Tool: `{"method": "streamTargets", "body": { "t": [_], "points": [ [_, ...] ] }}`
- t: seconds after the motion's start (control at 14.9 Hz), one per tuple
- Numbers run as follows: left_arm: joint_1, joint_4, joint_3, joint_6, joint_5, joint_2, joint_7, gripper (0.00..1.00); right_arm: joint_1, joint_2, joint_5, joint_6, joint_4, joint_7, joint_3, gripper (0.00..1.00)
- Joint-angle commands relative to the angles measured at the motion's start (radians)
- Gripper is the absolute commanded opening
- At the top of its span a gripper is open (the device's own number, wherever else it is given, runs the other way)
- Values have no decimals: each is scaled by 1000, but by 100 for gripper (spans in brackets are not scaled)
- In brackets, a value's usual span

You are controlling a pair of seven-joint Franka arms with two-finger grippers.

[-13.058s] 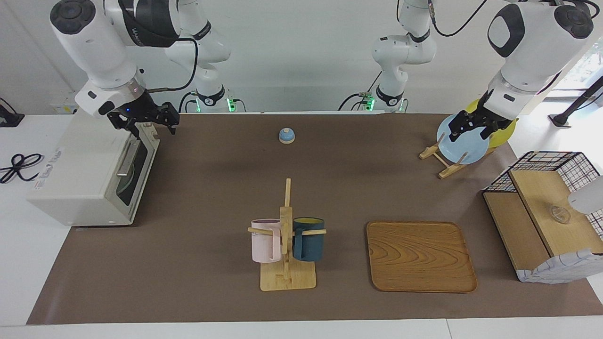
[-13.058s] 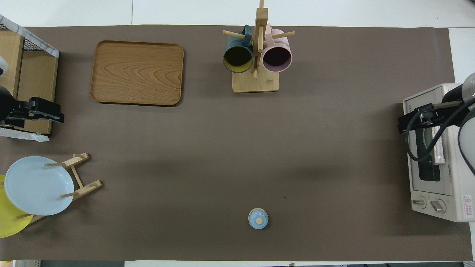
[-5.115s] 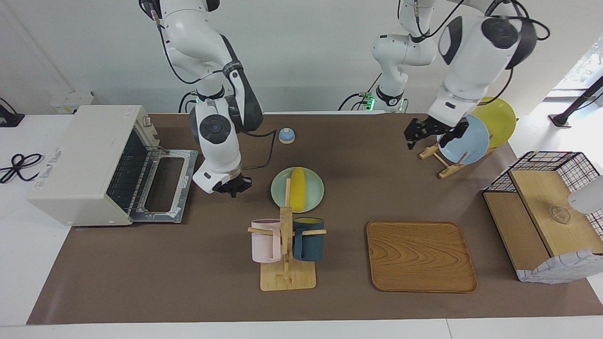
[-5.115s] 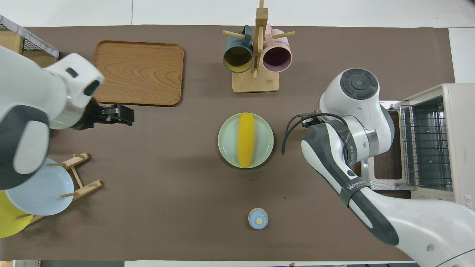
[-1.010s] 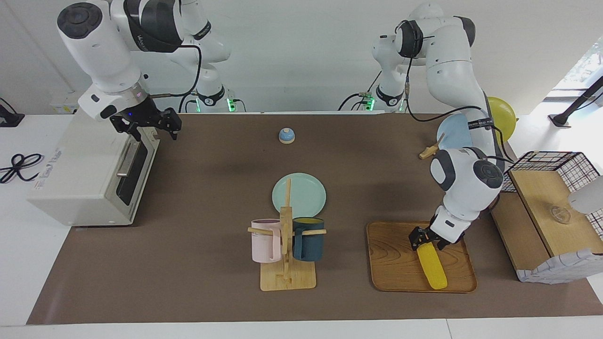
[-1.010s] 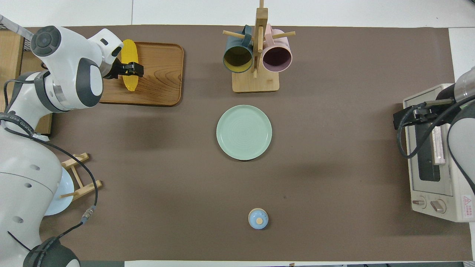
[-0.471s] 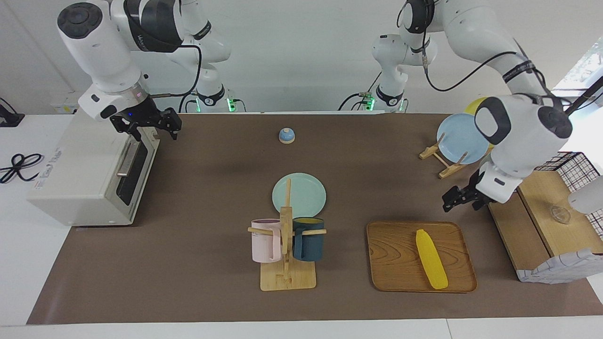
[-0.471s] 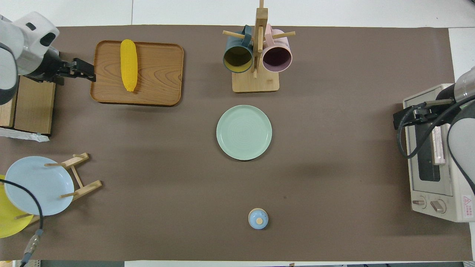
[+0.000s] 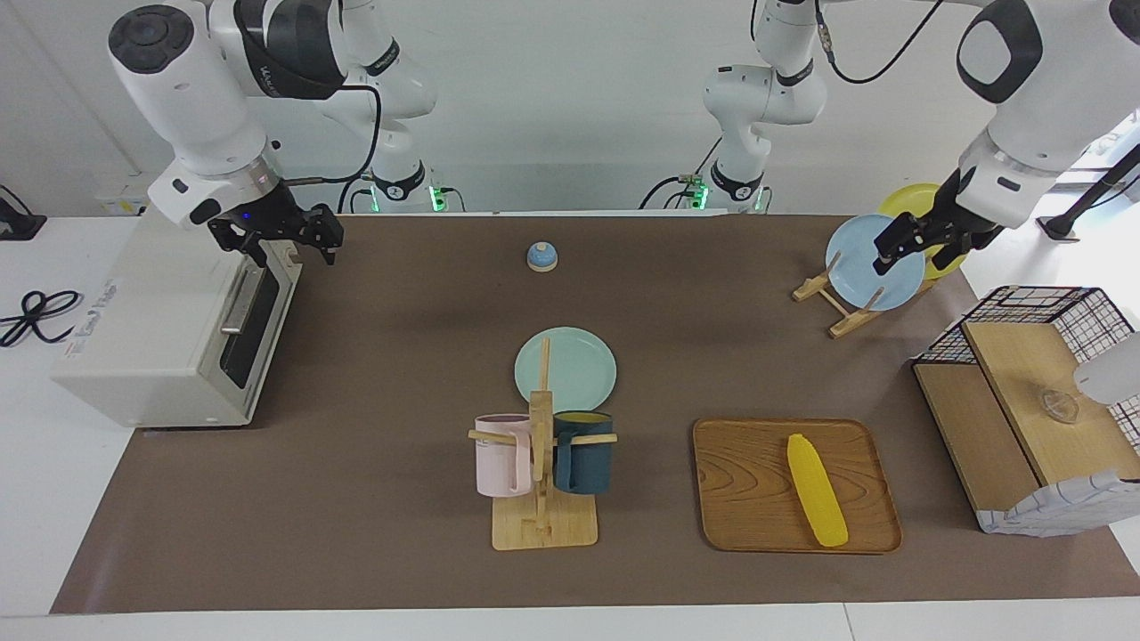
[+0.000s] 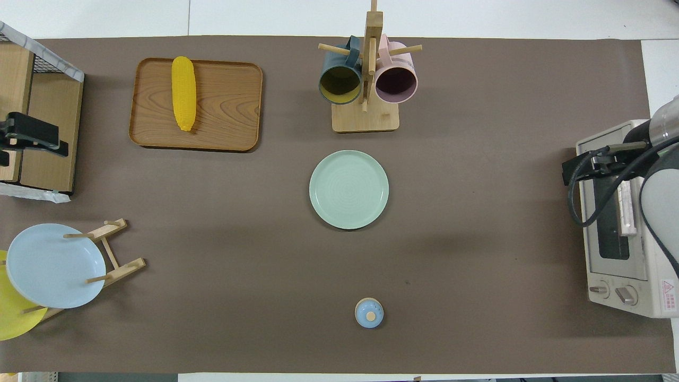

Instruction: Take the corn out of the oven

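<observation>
Corn (image 9: 816, 490): lies on the wooden tray (image 9: 748, 481), lower right of the facing view. Oven (image 9: 169, 329): door closed, at left. Left tool (image 9: 922, 239) near the wooden shelf, right tool (image 9: 276, 233) over the oven; both open, empty.

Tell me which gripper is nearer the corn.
Left. The left gripper hangs near the wooden shelf, toward the corn's end of the table; the right gripper is over the oven.

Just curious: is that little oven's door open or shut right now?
Shut. The oven has its glass door upright against its front, and the corn lies on the wooden tray.
</observation>
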Motion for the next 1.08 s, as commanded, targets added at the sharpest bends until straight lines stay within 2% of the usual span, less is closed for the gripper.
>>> {"method": "streamTargets", "body": {
  "t": [0.0,0.13,0.34,0.4,0.67,0.88,1.01],
  "points": [
    [140,-32,-139,-85,31,-60,-12,100,-8,-15,23,-9,-11,3,3,100],
    [168,-78,-189,-77,51,-80,-18,100,-8,-15,23,-9,-11,3,3,100],
    [142,-220,-184,108,52,-135,-10,100,-7,-15,23,-9,-11,3,3,100],
    [139,-237,-183,139,52,-134,-7,100,-8,-15,23,-9,-11,3,3,100],
    [134,-233,-178,136,52,-117,-6,100,-8,-15,23,-9,-11,3,3,100],
    [108,-218,-184,134,162,-111,4,100,-8,-15,23,-9,-11,3,3,100],
    [110,-219,-186,139,156,-109,-6,100,-8,-15,23,-9,-11,3,3,100]
  ]
}}
